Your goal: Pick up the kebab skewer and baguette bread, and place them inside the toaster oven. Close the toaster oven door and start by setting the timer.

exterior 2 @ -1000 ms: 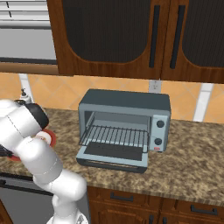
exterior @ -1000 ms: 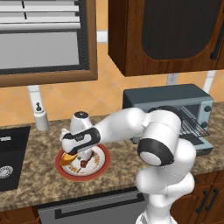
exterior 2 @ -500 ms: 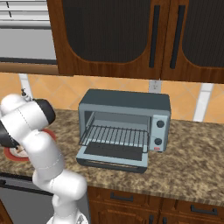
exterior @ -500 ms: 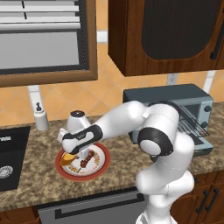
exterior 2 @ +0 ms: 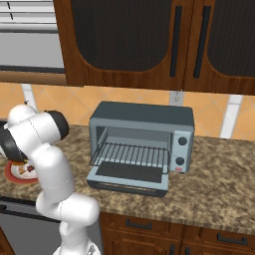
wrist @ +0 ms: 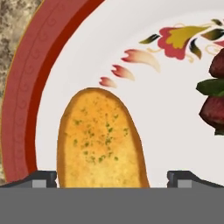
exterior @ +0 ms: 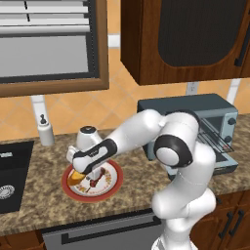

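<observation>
A golden baguette bread [wrist: 100,140] lies on the left part of a red-rimmed white plate [wrist: 26,87]. My gripper [wrist: 113,179] is open, with one fingertip [wrist: 43,178] on each side of the bread and very close above it. The kebab skewer [wrist: 216,87], with dark red chunks, lies on the same plate to the right. From the left base view the gripper [exterior: 80,171] hangs low over the plate [exterior: 110,188], with the baguette [exterior: 73,177] and skewer [exterior: 99,181] under it. The blue-grey toaster oven [exterior 2: 142,134] stands to the right, its door [exterior 2: 127,178] dropped open and its wire rack bare.
A black sink [exterior: 10,176] is set into the granite counter left of the plate. A white soap bottle [exterior: 45,133] stands against the back wall. Two knobs [exterior 2: 181,151] sit on the oven's right face. Dark wood cabinets hang above.
The hand has barely moved and is still over the plate's left side, close above the baguette. The jaws have stayed wide.
</observation>
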Robot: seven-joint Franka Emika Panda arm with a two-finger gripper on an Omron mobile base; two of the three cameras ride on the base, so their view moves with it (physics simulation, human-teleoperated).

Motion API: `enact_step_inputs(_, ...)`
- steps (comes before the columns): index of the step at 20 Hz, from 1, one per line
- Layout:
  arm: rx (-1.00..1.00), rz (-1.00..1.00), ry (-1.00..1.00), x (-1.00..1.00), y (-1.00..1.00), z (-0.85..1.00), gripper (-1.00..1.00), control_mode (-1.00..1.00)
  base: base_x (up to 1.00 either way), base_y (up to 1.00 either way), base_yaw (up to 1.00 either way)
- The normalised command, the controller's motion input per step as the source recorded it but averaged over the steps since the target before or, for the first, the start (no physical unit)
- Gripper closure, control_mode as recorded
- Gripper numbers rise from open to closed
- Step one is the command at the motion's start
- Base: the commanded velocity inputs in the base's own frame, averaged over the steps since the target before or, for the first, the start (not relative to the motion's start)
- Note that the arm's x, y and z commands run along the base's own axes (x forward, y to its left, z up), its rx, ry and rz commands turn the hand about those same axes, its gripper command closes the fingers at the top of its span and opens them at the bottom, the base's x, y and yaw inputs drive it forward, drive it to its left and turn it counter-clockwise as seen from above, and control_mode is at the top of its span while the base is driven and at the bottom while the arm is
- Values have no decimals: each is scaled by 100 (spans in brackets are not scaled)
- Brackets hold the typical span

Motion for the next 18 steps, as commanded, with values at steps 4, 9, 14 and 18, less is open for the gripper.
enact_step_inputs(4, 0, 0, 5, 8, 4, 0, -100, -100, 0, 0, 0)
enact_step_inputs(9, 0, 0, 4, 7, 0, -10, -100, -100, 0, 0, 0)
enact_step_inputs(14, -5, 0, 0, 1, 13, -36, 100, -100, 0, 0, 0)
enact_step_inputs(18, 0, 0, 0, 0, 1, -8, 100, -100, 0, 0, 0)
